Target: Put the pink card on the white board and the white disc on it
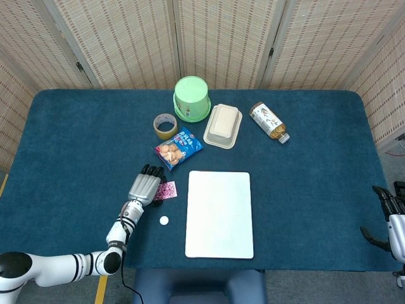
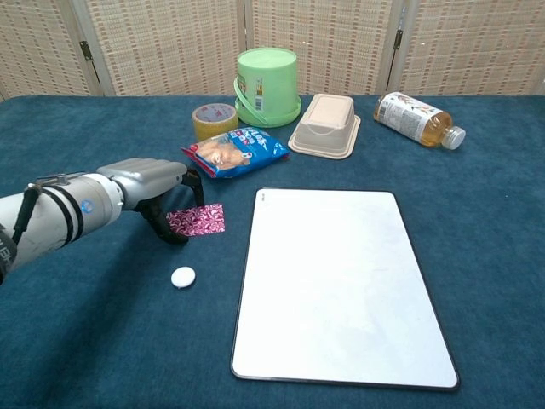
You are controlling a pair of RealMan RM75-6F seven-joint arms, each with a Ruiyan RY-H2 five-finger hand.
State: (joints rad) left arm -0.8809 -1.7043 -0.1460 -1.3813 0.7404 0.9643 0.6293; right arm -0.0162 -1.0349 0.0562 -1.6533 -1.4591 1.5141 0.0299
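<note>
— Looking at the left hand: where is the pink card?
— Left of centre in the chest view, lying on the blue table directly under the black fingertips. The fingers are curled down over its left edge, touching it; whether they truly grip it I cannot tell.
— And the white disc?
— Just below the card, apart from the hand, left of the white board, which fills the lower middle.
— The right hand?
— Lower right edge of the head view, fingers apart, holding nothing.
— Any readable writing?
— None. The snack bag and the bottle carry printed labels, too small to read.
</note>
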